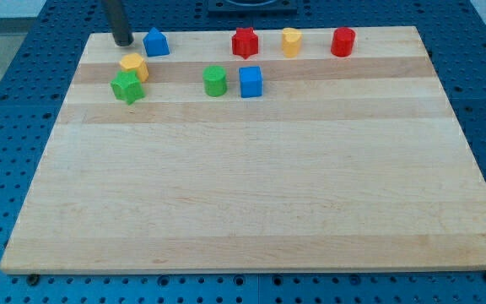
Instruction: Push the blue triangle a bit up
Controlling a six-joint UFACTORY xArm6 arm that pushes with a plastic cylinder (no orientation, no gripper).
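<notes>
The blue triangle [156, 41] sits near the top left of the wooden board [251, 186]. My tip [122, 41] is just to its left, a small gap apart, at about the same height in the view. The dark rod rises from there out of the view's top.
A yellow block [133, 66] and a green star [127, 86] lie below the tip. A green cylinder [215, 81] and a blue cube [251, 82] sit mid-top. A red star [244, 42], a yellow block [290, 41] and a red cylinder [342, 41] line the top edge.
</notes>
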